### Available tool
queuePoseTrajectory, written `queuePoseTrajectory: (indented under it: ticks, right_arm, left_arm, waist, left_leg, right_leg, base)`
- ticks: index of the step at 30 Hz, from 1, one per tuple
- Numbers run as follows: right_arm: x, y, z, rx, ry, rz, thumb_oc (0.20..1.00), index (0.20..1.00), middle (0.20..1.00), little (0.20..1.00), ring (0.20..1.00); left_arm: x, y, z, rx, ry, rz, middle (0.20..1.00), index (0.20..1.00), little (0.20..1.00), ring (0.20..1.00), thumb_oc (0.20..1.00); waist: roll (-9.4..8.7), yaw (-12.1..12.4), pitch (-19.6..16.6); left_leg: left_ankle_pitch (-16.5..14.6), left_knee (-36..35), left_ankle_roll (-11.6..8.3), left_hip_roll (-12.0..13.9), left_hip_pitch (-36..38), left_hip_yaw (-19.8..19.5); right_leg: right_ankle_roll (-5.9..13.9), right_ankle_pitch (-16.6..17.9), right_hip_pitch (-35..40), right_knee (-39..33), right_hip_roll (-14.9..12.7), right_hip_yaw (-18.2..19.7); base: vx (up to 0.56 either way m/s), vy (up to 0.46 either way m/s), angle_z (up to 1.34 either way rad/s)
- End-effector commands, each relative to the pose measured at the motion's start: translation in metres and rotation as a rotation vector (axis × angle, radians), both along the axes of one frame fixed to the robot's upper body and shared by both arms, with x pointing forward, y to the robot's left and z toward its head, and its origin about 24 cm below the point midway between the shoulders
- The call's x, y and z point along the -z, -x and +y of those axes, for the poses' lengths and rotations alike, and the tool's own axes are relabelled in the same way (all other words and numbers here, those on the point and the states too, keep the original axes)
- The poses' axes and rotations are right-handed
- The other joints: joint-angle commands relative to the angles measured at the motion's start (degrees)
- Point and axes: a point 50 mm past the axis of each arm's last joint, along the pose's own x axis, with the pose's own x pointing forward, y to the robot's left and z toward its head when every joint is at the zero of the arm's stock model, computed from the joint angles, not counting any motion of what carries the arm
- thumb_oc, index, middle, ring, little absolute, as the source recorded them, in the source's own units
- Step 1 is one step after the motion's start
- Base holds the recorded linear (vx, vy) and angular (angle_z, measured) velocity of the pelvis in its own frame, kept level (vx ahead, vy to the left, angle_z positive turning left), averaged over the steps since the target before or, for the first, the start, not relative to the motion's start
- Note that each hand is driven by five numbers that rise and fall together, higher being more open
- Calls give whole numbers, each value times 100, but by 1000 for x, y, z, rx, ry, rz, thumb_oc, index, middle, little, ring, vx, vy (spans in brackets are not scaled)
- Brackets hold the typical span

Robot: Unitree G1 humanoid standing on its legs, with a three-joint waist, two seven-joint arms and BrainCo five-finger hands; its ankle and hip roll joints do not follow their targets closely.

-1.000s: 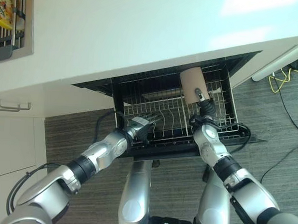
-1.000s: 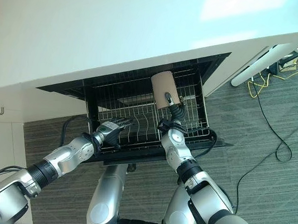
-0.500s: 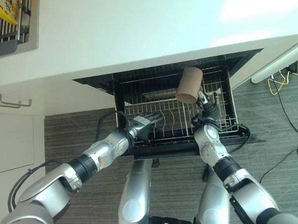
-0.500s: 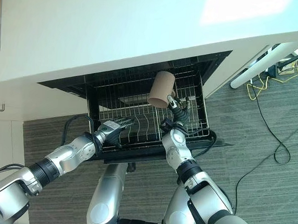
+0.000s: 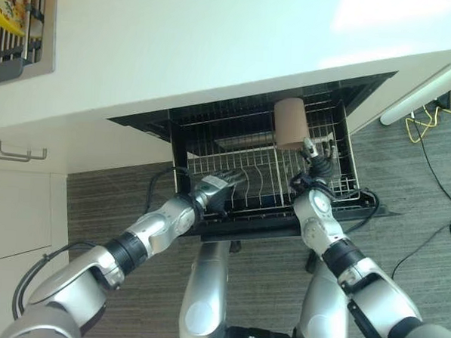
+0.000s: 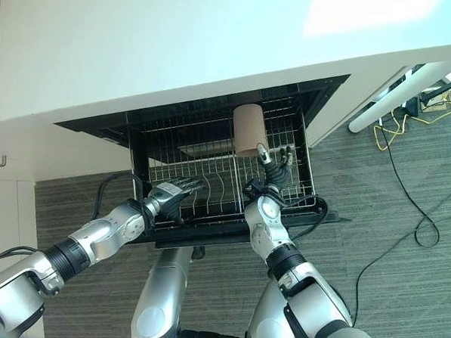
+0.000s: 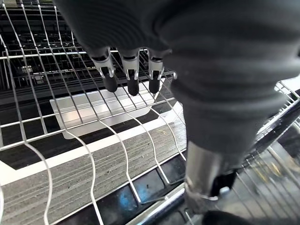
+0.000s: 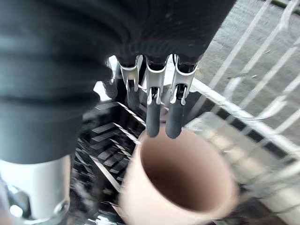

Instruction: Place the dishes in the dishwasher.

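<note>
A broad white counter (image 5: 217, 40) runs across the top, and beneath its edge the dishwasher (image 5: 258, 125) stands open with its wire rack (image 5: 240, 177) pulled out over grey striped carpet (image 5: 406, 193). White cabinet fronts (image 5: 19, 204) with a bar handle sit to the left; yellow and black cables (image 5: 432, 119) trail over the floor at the far right. At the counter's left corner a dark dish rack (image 5: 13, 29) is cut off by the frame, something yellow and patterned in it — too little shows to name it.

The cup (image 5: 291, 122) — tan, matte, a plain cylinder — sits in the rack near its back right corner, open mouth facing the right wrist camera. The right hand (image 6: 275, 160) is just in front of it, fingers straight and spread, tips by the rim; whether they touch is hard to tell. The left hand (image 5: 217, 185) is over the rack's front left part, fingers (image 7: 131, 77) straight and close together above thin, wavy, shiny tines — holding nothing.
</note>
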Motion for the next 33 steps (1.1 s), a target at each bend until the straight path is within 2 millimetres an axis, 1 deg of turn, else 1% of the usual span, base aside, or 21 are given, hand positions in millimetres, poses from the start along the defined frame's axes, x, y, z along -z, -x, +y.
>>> queuePoseTrajectory:
  ticks: [1, 3, 4, 5, 6, 10, 13, 17, 20, 21, 23, 25, 27, 28, 29, 31, 33]
  right_arm:
    - [-19, 15, -20, 121, 11, -168, 1000, 1000, 1000, 1000, 1000]
    - [-25, 22, -15, 92, 5, -221, 1000, 1000, 1000, 1000, 1000]
    - [-30, 28, -10, 58, 4, -276, 1000, 1000, 1000, 1000, 1000]
    - [-36, 40, -5, 6, 2, -347, 1000, 1000, 1000, 1000, 1000]
    - [-38, 46, -3, -15, 0, -381, 1000, 1000, 1000, 1000, 1000]
    - [-52, 61, -9, -93, 5, -507, 1000, 1000, 1000, 1000, 1000]
    - [-59, 66, -12, -145, -23, -562, 1000, 1000, 1000, 1000, 1000]
    - [-63, 72, -10, -221, -26, -605, 1000, 1000, 1000, 1000, 1000]
    - [-64, 75, -5, -314, -1, -629, 1000, 1000, 1000, 1000, 1000]
    - [-63, 78, -1, -392, 44, -645, 1000, 1000, 1000, 1000, 1000]
    - [-61, 81, -1, -443, 71, -649, 1000, 1000, 1000, 1000, 1000]
    - [-56, 84, -5, -492, 101, -637, 1000, 1000, 1000, 1000, 1000]
    - [-49, 91, -16, -499, 165, -630, 1000, 1000, 1000, 1000, 1000]
    - [-49, 91, -16, -499, 165, -630, 1000, 1000, 1000, 1000, 1000]
    - [-41, 99, -27, -513, 196, -607, 1000, 1000, 1000, 1000, 1000]
    - [-35, 104, -35, -511, 204, -584, 1000, 1000, 1000, 1000, 1000]
    - [-30, 108, -40, -506, 213, -565, 1000, 1000, 1000, 1000, 1000]
  left_arm:
    - [6, 18, -9, 66, -9, 16, 1000, 1000, 1000, 1000, 1000]
    - [7, 19, -9, 60, -5, 16, 1000, 1000, 1000, 1000, 1000]
    - [7, 21, -8, 52, 0, 13, 1000, 1000, 1000, 1000, 1000]
    - [9, 25, -5, 39, 7, 12, 1000, 1000, 1000, 1000, 1000]
    - [10, 26, -4, 31, 10, 10, 1000, 1000, 1000, 1000, 1000]
    - [12, 30, 1, -4, 20, 4, 1000, 1000, 1000, 1000, 1000]
    - [14, 31, 5, -26, 19, 3, 1000, 1000, 1000, 1000, 1000]
    - [19, 33, 10, -81, 49, -5, 1000, 1000, 1000, 1000, 1000]
    - [23, 34, 19, -162, 105, -19, 1000, 1000, 1000, 1000, 1000]
    - [25, 36, 31, -252, 176, -43, 1000, 1000, 1000, 1000, 1000]
    - [24, 38, 41, -318, 245, -74, 1000, 1000, 1000, 1000, 1000]
    - [21, 43, 55, -396, 333, -119, 1000, 1000, 1000, 1000, 1000]
    - [6, 50, 70, -448, 450, -199, 1000, 1000, 1000, 1000, 1000]
    - [6, 50, 70, -448, 450, -199, 1000, 1000, 1000, 1000, 1000]
    - [-10, 61, 84, -461, 525, -261, 1000, 1000, 1000, 1000, 1000]
    - [-21, 72, 91, -445, 559, -291, 1000, 1000, 1000, 1000, 1000]
    - [-28, 79, 95, -434, 588, -311, 1000, 1000, 1000, 1000, 1000]
  waist:
    - [189, -84, -108]
    - [176, -114, -108]
    - [167, -150, -108]
    - [148, -204, -108]
    - [139, -232, -108]
    - [103, -293, -108]
    - [77, -312, -108]
    - [57, -303, -108]
    - [33, -286, -108]
    - [18, -257, -108]
    - [18, -234, -108]
    - [13, -205, -108]
    - [-7, -143, -108]
    - [-7, -143, -108]
    - [-70, -98, -271]
    - [-107, -52, -476]
    - [-133, -31, -672]
  left_leg:
    - [-854, 263, 148, -188, 286, -190]
    - [-854, 243, 155, -189, 291, -179]
    - [-858, 244, 160, -187, 272, -162]
    - [-852, 220, 171, -186, 264, -133]
    - [-849, 213, 176, -188, 261, -125]
    - [-850, 242, 182, -171, 213, -57]
    - [-844, 249, 173, -145, 199, -17]
    - [-831, 192, 162, -126, 286, 41]
    - [-810, 100, 149, -130, 425, 61]
    - [-798, 31, 124, -134, 578, 80]
    - [-793, -43, 109, -148, 730, 89]
    - [-800, -127, 89, -159, 963, 99]
    - [-815, -260, 59, -194, 1354, 100]
    - [-815, -260, 59, -194, 1354, 100]
    - [-818, -407, 23, -210, 1671, 91]
    - [-807, -556, -4, -224, 1893, 66]
    - [-796, -705, -29, -213, 2104, 45]
  right_leg:
    - [-436, 805, -634, -218, 415, -115]
    - [-432, 802, -644, -224, 427, -104]
    - [-430, 794, -671, -221, 441, -84]
    - [-429, 786, -703, -220, 459, -65]
    - [-430, 786, -715, -220, 476, -47]
    - [-429, 780, -761, -200, 472, -48]
    - [-417, 778, -782, -185, 458, -74]
    - [-405, 779, -708, -230, 436, -121]
    - [-381, 795, -568, -336, 444, -160]
    - [-352, 805, -401, -444, 432, -197]
    - [-336, 802, -235, -539, 420, -239]
    - [-322, 786, 16, -645, 395, -298]
    - [-302, 781, 479, -850, 342, -431]
    - [-302, 781, 479, -850, 342, -431]
    - [-290, 775, 892, -1088, 302, -590]
    - [-275, 770, 1181, -1283, 295, -705]
    - [-260, 771, 1428, -1452, 303, -799]
  base:
    - [0, 0, 0]
    - [0, 0, 0]
    - [15, 54, -5]
    - [18, 58, -4]
    - [13, 47, -5]
    - [4, 20, -3]
    - [0, -2, -1]
    - [8, -13, -7]
    - [2, -37, -7]
    - [3, -44, -2]
    - [0, -36, -5]
    - [2, -54, -2]
    - [0, -74, 6]
    - [13, -106, 9]
    - [31, -100, 12]
    - [56, -89, 15]
    - [85, -51, 18]
